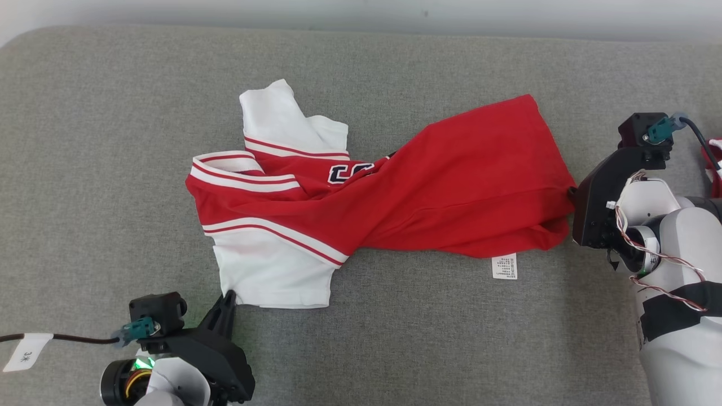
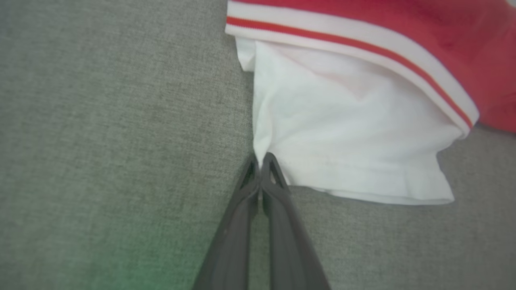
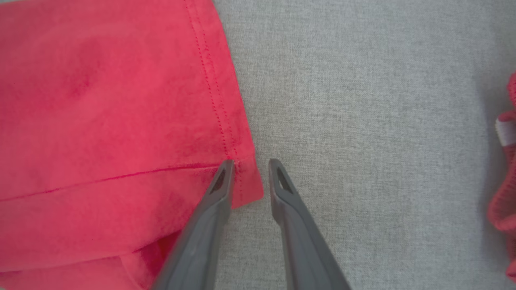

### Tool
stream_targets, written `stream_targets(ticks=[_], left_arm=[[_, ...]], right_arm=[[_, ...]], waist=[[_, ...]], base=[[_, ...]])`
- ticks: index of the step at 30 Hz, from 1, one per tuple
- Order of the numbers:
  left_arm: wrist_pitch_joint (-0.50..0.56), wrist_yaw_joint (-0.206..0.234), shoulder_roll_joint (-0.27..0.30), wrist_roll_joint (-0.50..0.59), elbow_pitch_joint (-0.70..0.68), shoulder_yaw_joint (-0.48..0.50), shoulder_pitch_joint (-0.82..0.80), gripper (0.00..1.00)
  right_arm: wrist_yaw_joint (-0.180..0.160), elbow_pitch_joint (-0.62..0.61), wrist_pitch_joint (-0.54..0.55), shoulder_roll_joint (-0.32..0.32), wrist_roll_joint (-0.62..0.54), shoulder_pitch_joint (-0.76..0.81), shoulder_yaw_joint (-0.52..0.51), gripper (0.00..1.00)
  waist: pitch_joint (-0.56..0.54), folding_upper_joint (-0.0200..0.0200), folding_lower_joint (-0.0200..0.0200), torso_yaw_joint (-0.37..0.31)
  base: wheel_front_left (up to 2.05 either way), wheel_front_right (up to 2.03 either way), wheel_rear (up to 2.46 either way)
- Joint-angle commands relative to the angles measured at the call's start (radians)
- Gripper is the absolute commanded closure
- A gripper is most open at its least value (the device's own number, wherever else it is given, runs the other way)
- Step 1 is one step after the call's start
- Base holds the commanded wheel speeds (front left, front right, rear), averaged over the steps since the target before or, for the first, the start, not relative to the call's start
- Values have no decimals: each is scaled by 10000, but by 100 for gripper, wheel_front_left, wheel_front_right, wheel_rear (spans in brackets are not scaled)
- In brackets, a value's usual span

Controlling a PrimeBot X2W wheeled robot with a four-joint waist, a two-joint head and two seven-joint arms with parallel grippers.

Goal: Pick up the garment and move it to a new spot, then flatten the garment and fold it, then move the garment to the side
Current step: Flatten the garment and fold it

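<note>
You have a red-and-white short-sleeved shirt [image 1: 451,180] lying across the middle of the grey cloth-covered tabletop [image 1: 395,338]. Its white sleeves and striped trim are at the left and its red hem is at the right. The body is twisted between the two ends, so it is not yet flat.

It looks like light, soft knit. Expect it to drape, sag and stretch rather than hold any shape, and to drag on the woven covering instead of sliding freely. The firmest places to hold are the stitched edges: a sleeve cuff and a hem corner.

The left gripper [image 2: 261,159] is clenched, fingers pressed together on the near left corner of the white sleeve [image 2: 342,133], and the cloth puckers towards the tips. The right gripper [image 3: 250,163] is released. Its jaws stand apart astride the near corner of the red hem [image 3: 225,100], one finger over the cloth and the other over bare covering, so nothing is pinched there.

A white care label [image 1: 503,266] pokes out from the near edge of the shirt. Another red cloth [image 1: 715,163] lies at the far right edge, well apart from the hem. Keep it out of the grip. The tabletop has a rounded far left corner, and there is a pale surface beyond it.
</note>
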Motion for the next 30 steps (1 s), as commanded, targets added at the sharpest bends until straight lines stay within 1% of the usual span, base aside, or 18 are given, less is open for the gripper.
stream_targets(ticks=[1,4,5,7,9,10,11,12,16,20,25,28,30], left_arm=[[112,81,41,-30,113,-70,152,100],[143,112,52,-24,97,-84,122,100],[148,117,53,-26,94,-86,115,100],[162,118,51,-35,95,-97,107,100],[161,123,51,-45,97,-103,92,100],[154,129,54,-53,100,-97,87,100],[143,133,58,-65,103,-90,84,100],[133,138,65,-69,113,-87,81,100],[-28,129,66,-61,77,-31,62,100],[-618,-12,25,-9,-190,186,-87,100],[-1818,-488,-402,-606,-1022,960,-208,100],[-2457,-871,-584,-1117,-1741,1539,-280,100],[-2769,-1236,-579,-1398,-2311,1894,-397,100]], right_arm=[[-20,8,29,5,-23,62,19,55],[-20,101,127,12,-57,10,-3,54],[-20,117,148,18,-77,-5,-9,56],[-20,140,161,42,-117,-28,-17,56],[-20,195,164,55,-74,-45,31,62],[-20,202,132,52,-43,-63,85,67],[-20,223,107,52,-3,-81,113,80],[-20,222,59,33,4,-93,169,99],[-20,95,-256,-108,28,-159,336,100],[-20,-39,-709,-195,174,-238,412,100],[-20,-577,-1280,-185,702,-58,422,100],[-20,-1221,-1520,3,1616,177,339,100],[-20,-1776,-1631,-115,2199,282,414,100]], waist=[[35,0,0,15],[91,0,0,45],[107,0,0,56],[140,0,0,76],[165,0,0,88],[176,0,0,88],[185,0,0,84],[188,0,0,81],[163,0,0,54],[65,0,0,1],[-201,0,0,-33],[-406,0,0,-76],[-539,0,0,-141]], base=[[0,0,0],[0,0,0],[0,0,0],[0,0,0],[0,0,0],[0,0,0],[0,0,0],[0,0,0],[0,0,0],[0,0,0],[0,0,0],[0,0,0],[0,0,0]])
